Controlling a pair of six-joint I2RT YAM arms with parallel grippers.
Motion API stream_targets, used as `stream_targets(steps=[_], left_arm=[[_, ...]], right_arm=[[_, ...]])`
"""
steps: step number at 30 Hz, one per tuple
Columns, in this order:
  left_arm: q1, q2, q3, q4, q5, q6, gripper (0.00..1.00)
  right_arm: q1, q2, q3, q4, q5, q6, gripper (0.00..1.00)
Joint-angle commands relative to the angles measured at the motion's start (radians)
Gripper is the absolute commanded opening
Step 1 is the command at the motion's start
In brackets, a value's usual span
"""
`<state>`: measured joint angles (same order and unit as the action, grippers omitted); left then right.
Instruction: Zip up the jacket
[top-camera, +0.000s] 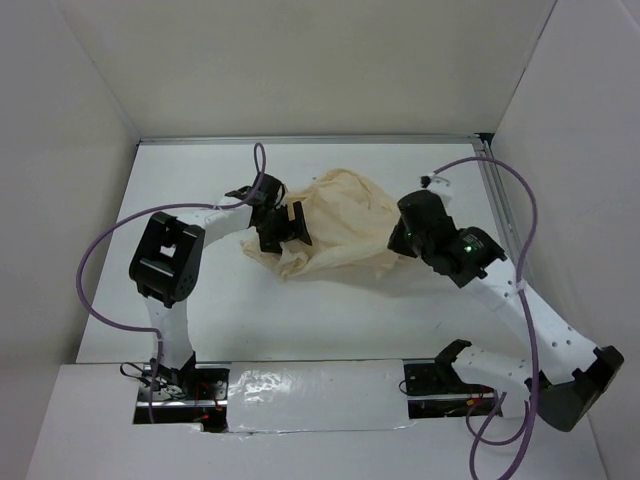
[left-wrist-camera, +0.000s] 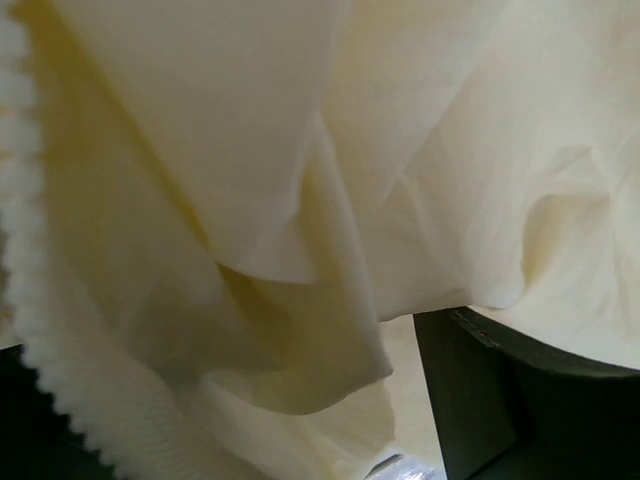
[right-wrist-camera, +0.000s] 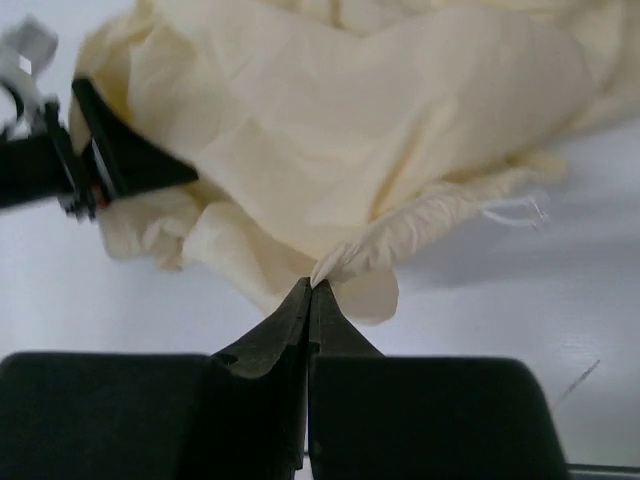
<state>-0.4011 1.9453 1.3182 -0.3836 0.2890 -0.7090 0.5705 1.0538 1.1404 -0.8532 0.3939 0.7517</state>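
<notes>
The jacket (top-camera: 345, 225) is lying crumpled in a heap on the white table (top-camera: 300, 320), toward the far middle and between the two arms. The cloth is pale cream-yellow, bunching into soft folds. No flat front is showing from above.

From the right wrist view the jacket (right-wrist-camera: 360, 130) is filling the upper frame. Its ribbed hem (right-wrist-camera: 430, 215) is trailing down to a point at the near edge. The right gripper (right-wrist-camera: 309, 290) is pinching that point of cloth, its jaws pressing together with no gap between them. From above, the right gripper (top-camera: 403, 240) is sitting at the heap's right edge, raised well above the table.

The left gripper (top-camera: 285, 228) is working at the heap's left edge, with its dark body overlapping the cloth. In its own wrist view the jacket (left-wrist-camera: 300, 200) is draping right across the lens. A ribbed edge (left-wrist-camera: 25, 330) is running down the left side and one dark finger (left-wrist-camera: 480, 400) is showing at lower right under the cloth. This gripper is not grasping anything. The same gripper (right-wrist-camera: 110, 165) is appearing in the right wrist view at upper left, touching the cloth's far side.

A purple cable (top-camera: 88, 275) is looping off the left arm, and another (top-camera: 527, 210) is arching over the right arm.
</notes>
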Motion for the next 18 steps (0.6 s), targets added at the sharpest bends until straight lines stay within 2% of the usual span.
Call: stream_targets(steps=[1, 4, 5, 6, 8, 9, 10, 11, 12, 14, 18], left_arm=[[0.007, -0.008, 0.001, -0.031, 0.001, -0.010, 0.99], [0.013, -0.019, 0.004, -0.049, -0.007, -0.017, 0.99], [0.012, -0.028, 0.003, -0.054, -0.008, -0.017, 0.99], [0.015, -0.035, 0.001, -0.061, -0.010, -0.015, 0.99], [0.013, -0.058, -0.004, -0.075, -0.030, -0.015, 0.99], [0.015, -0.069, -0.010, -0.083, -0.033, -0.015, 0.99], [0.016, -0.089, -0.013, -0.087, -0.042, -0.012, 0.99], [0.016, -0.101, -0.017, -0.092, -0.060, -0.014, 0.99], [0.016, -0.111, -0.025, -0.093, -0.065, -0.009, 0.99], [0.019, -0.140, -0.030, -0.107, -0.082, -0.007, 0.99], [0.018, -0.210, -0.060, -0.116, -0.100, 0.011, 0.99]], right_arm=[[0.124, 0.156, -0.001, 0.002, -0.119, -0.144, 0.00], [0.239, 0.346, -0.018, 0.005, -0.136, -0.175, 0.01], [0.259, 0.380, -0.021, 0.026, -0.148, -0.183, 0.07], [0.281, 0.417, -0.021, 0.034, -0.167, -0.186, 0.25], [0.287, 0.402, -0.031, 0.078, -0.211, -0.187, 0.39], [0.281, 0.346, -0.060, 0.103, -0.237, -0.199, 0.55], [0.276, 0.301, -0.077, 0.124, -0.265, -0.206, 0.63], [0.266, 0.266, -0.120, 0.181, -0.324, -0.212, 0.79], [0.250, 0.177, -0.143, 0.206, -0.354, -0.207, 0.89], [0.171, 0.108, -0.197, 0.238, -0.389, -0.183, 0.96], [0.005, 0.037, -0.217, 0.152, -0.278, -0.076, 0.97]])
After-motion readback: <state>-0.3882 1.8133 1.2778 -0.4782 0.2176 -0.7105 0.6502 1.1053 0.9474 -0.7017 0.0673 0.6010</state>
